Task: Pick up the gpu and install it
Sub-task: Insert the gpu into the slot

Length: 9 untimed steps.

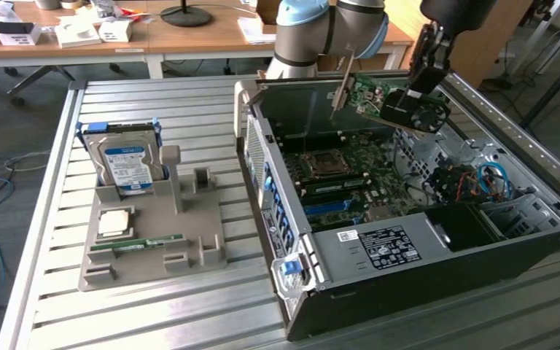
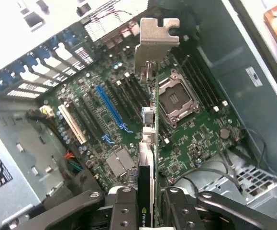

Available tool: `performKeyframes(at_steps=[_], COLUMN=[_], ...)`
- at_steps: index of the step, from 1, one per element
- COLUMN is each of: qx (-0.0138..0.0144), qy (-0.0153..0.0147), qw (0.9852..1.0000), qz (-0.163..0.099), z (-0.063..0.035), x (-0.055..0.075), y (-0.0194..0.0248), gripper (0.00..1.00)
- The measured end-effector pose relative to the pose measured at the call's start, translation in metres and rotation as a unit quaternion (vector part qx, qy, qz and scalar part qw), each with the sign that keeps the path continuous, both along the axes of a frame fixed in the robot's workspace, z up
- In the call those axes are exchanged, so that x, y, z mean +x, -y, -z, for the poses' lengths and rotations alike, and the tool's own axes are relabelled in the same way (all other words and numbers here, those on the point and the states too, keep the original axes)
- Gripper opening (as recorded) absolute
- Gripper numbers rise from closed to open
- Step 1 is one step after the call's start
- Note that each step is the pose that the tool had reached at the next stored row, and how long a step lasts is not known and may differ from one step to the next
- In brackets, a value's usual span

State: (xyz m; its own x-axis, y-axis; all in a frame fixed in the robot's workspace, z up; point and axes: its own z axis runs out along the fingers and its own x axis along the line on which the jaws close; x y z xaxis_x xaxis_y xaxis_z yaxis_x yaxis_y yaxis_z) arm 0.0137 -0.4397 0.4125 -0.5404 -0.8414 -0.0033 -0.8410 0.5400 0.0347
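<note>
The gpu [image 1: 382,98], a green card with a black fan and a pale metal bracket [image 1: 341,89] on one end, hangs tilted in the air above the open computer case [image 1: 397,255]. My gripper [image 1: 418,82] is shut on it from above, toward the exterior view's right. In the wrist view the gpu [image 2: 149,143] shows edge-on, gripped between my two black fingers [image 2: 125,207], with its bracket [image 2: 156,37] pointing away from me. Below it lies the motherboard [image 2: 200,134] with a long blue slot [image 2: 112,108] and the empty CPU socket [image 2: 177,98].
A grey holder [image 1: 154,233] on the slatted table [image 1: 144,313], at the exterior view's left, carries a hard drive [image 1: 127,164], a CPU chip [image 1: 114,222] and a green memory stick [image 1: 149,240]. Cables [image 1: 489,179] and drive bays sit inside the case. A desk with clutter stands behind.
</note>
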Motion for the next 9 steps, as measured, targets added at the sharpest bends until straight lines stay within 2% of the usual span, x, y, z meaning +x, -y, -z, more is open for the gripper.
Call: performKeyframes(at_steps=[4, 9], qx=[-0.0013, -0.0027], qy=[0.0000, 0.0000], qw=[0.9995, 0.9977], qz=[-0.030, -0.068], z=[0.0000, 0.0000], x=[0.0000, -0.0001], y=[0.0000, 0.0000], gripper=[0.26, 0.26])
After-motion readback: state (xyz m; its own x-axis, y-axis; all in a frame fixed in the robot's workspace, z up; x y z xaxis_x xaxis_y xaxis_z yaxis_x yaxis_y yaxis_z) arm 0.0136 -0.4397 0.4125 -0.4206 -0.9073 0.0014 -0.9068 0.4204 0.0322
